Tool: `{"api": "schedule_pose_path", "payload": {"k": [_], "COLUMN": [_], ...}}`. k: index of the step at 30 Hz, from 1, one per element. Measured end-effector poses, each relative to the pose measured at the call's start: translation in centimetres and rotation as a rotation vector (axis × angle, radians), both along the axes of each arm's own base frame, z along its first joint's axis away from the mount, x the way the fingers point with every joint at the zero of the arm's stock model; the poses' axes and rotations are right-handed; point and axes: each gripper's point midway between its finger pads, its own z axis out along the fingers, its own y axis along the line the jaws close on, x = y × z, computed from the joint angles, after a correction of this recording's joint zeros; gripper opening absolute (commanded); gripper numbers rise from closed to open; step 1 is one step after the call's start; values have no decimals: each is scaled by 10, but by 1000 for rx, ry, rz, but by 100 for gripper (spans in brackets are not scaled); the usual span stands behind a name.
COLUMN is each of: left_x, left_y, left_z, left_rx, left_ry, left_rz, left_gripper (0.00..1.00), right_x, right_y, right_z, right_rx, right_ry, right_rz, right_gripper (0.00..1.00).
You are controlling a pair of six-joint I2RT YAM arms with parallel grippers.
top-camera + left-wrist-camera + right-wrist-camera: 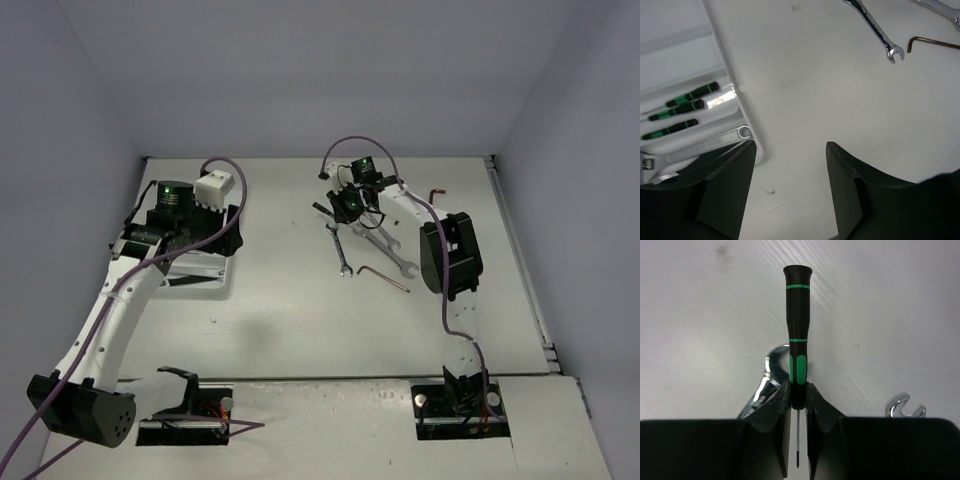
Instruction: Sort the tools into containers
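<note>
My right gripper is shut on the lower handle of a thin green-black screwdriver, held above the table with the handle pointing away from the wrist. A silver wrench lies under it. In the top view the right gripper hovers over the tool pile. My left gripper is open and empty, high over the near right corner of the white tray. One tray slot holds three green-black screwdrivers. The slot beside it holds a silver wrench.
On the table lie a small silver wrench, a larger wrench, a red-brown hex key and another hex key further back. The left wrist view also shows the small wrench and the hex key. Grey walls surround the table.
</note>
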Motion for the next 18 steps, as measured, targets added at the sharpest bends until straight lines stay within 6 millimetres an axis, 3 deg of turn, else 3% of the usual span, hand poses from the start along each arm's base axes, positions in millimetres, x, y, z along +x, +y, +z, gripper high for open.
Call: {"api": "schedule_pose_path", "payload": {"k": [4, 9, 12, 18], "left_x": [7, 11, 15, 15], "left_y": [-8, -31, -47, -68], "left_z": [22, 31, 34, 28], "left_rx": [133, 307, 379, 514], "left_ry": [-141, -286, -370, -529], "left_rz": [-124, -319, -424, -646], "left_gripper": [55, 55, 55, 55], "right_x": [-23, -66, -92, -139], "right_y": [24, 49, 61, 76], "right_z": [55, 115, 128, 116], "right_rx": [101, 228, 278, 309], "right_ry": [-43, -62, -31, 91], "right_rz": [82, 172, 218, 275], "right_gripper": [0, 0, 0, 0]}}
